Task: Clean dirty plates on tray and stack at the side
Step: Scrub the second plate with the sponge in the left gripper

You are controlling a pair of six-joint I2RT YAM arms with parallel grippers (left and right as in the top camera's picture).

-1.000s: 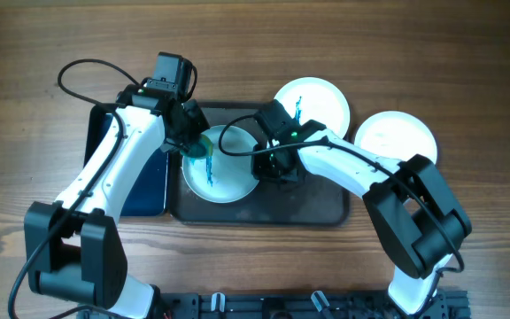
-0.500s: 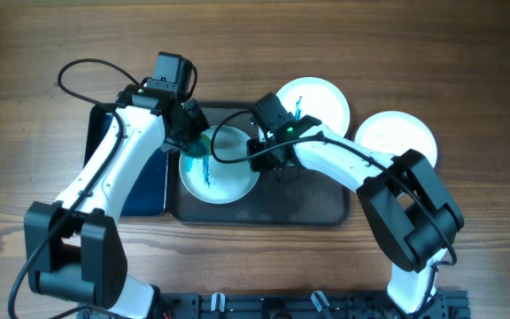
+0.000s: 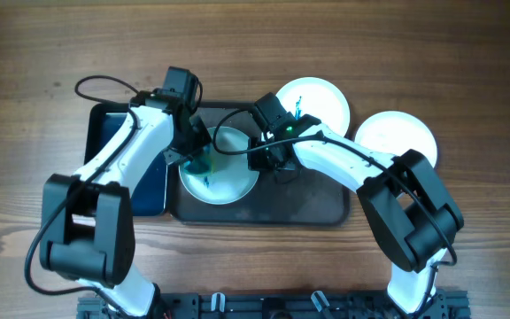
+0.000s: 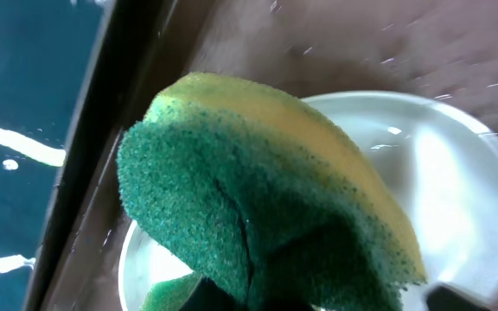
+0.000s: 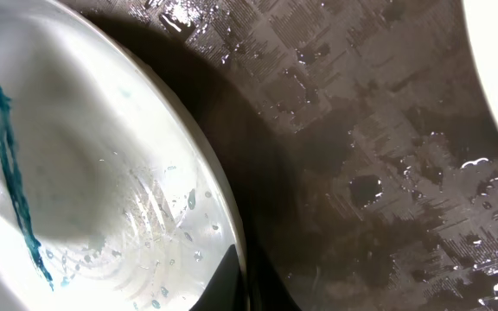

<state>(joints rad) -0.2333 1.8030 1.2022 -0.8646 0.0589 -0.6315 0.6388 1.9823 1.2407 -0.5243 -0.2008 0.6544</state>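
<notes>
Overhead, we see the tray in the middle of the table, and we place everything else against it. The smeared plate lies on the tray's left half, with a small blue mark near its near-left side. The far plate overlaps the tray's far right corner and carries a blue streak. The clean plate sits off the tray on the table, just beyond its right edge. A narrow dark blue tray lies along the tray's left side.

The left gripper is clenched on a sponge and holds it over the left part of the smeared plate. From the left wrist we see the sponge folded, green scouring face towards the camera and yellow behind, with the smeared plate beneath it. Whether it presses on the plate we cannot tell.

The right gripper is on the tray at the smeared plate's right edge. From the right wrist, its fingers are closed on the rim of that plate, which stands tilted off the wet tray, blue streak on its inner face.
</notes>
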